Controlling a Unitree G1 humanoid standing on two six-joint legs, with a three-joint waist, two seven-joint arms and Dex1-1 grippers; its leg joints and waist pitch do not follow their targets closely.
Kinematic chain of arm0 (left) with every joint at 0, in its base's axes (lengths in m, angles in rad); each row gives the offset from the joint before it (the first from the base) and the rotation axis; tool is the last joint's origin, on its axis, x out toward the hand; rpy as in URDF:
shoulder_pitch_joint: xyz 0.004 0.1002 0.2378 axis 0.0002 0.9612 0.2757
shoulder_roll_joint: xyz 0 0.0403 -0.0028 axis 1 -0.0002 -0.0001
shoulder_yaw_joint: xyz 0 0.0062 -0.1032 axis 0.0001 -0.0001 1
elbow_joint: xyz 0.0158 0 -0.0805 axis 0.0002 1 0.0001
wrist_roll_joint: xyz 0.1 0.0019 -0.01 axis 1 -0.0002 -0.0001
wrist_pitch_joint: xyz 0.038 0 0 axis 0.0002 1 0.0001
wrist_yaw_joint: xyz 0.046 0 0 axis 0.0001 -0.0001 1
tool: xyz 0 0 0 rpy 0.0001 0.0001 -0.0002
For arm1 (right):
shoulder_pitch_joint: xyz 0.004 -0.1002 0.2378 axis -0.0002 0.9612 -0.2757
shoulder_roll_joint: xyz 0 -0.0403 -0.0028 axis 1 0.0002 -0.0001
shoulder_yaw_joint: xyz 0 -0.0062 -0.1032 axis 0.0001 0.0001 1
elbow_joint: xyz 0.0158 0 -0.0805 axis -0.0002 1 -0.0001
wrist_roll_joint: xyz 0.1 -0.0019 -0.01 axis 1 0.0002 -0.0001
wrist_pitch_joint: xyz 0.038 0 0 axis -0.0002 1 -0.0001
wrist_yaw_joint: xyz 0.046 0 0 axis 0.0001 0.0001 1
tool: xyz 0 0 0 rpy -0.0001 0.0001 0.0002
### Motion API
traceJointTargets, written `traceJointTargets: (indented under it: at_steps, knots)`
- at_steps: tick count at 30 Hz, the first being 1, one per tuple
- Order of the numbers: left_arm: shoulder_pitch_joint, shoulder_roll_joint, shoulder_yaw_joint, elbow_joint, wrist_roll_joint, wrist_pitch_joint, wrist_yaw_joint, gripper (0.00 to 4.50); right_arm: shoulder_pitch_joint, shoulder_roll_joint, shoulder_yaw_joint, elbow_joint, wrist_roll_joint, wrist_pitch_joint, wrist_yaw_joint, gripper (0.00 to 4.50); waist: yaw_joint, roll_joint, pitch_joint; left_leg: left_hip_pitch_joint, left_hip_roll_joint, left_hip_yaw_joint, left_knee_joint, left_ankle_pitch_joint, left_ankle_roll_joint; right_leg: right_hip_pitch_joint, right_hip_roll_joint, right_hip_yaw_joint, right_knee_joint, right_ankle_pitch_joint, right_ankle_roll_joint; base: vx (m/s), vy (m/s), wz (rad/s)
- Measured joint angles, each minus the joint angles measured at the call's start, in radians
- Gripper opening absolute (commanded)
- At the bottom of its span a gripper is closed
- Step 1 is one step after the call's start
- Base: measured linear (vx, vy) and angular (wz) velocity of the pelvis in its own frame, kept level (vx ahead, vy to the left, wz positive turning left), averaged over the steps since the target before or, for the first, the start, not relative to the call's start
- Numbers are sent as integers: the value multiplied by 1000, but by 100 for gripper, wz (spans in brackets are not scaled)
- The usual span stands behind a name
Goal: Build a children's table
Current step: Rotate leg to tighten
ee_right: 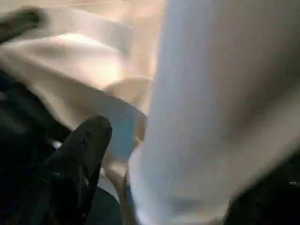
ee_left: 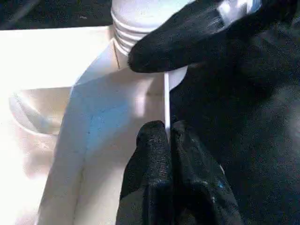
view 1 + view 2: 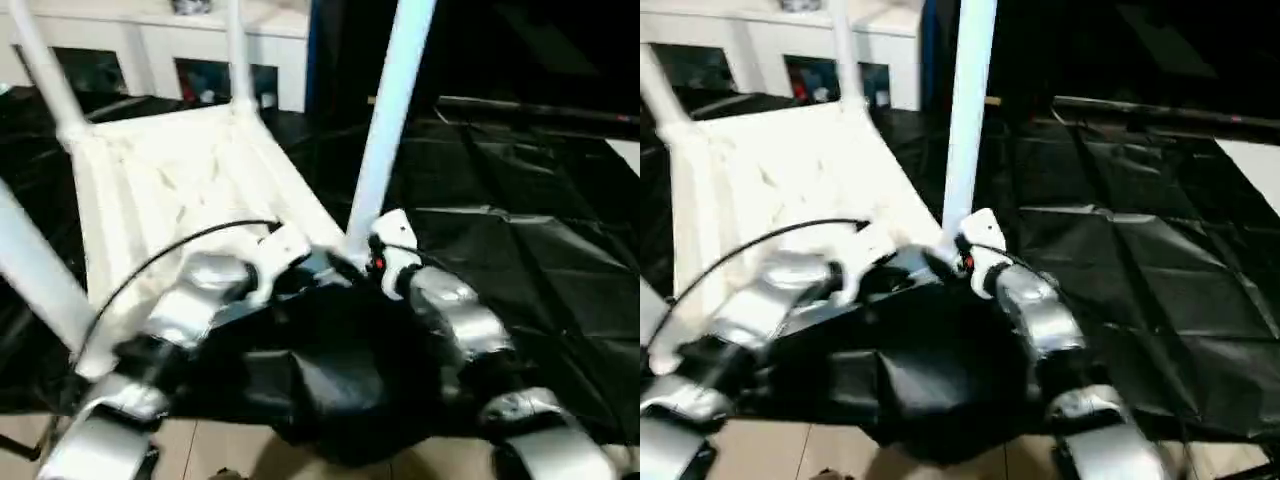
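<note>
Left end effector (image 2: 168, 140) pinched shut on table top (image 3: 170, 175) rim at near corner. Right end effector (image 1: 136, 140) around leg (image 3: 385, 130), grip unclear. Top lies upside down on black sheet (image 3: 520, 260), legs standing up. Step: seating last leg; next, screw it fully home.

No legible text or labels.
</note>
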Motion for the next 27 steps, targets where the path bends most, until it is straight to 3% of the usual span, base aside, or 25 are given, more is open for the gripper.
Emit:
traceJointTargets:
  at_steps: [9, 10, 13, 15, 27]
  knots:
    - [36, 94, -8, -33, -48, -57, -174, 0, 32, -120, 64, -105, 43, 10, 300, 388, 14, -1, 1, 0, 0, 1, 1, 0, 0, 0, 0, 0, 0, 0, 0, 0, 0, 0]
    - [38, 98, -8, -34, -51, -59, -186, 0, 34, -129, 72, -114, 44, 13, 321, 355, 16, -1, 1, 0, 0, 1, 1, 0, 0, 0, 0, 0, -1, 0, 0, 0, 0, 0]
    - [39, 111, -8, -34, -62, -60, -218, 0, 33, -141, 78, -123, 43, 14, 352, 350, 17, -2, 1, 0, 0, 1, 1, 0, 0, 0, 0, 0, -1, 0, 0, 0, 0, 0]
    - [39, 115, -8, -34, -65, -60, -228, 0, 33, -143, 79, -123, 42, 15, 365, 317, 18, -2, 1, 0, 0, 1, 1, 0, 0, 0, 0, 0, -1, 0, 0, 0, 0, 0]
    - [46, 126, -11, -38, -66, -70, -240, 0, 33, -149, 83, -133, 40, 12, 366, 233, 18, -4, 0, 0, 0, 1, 1, 0, 0, 0, 0, 0, -1, 0, 0, 0, 0, 0]
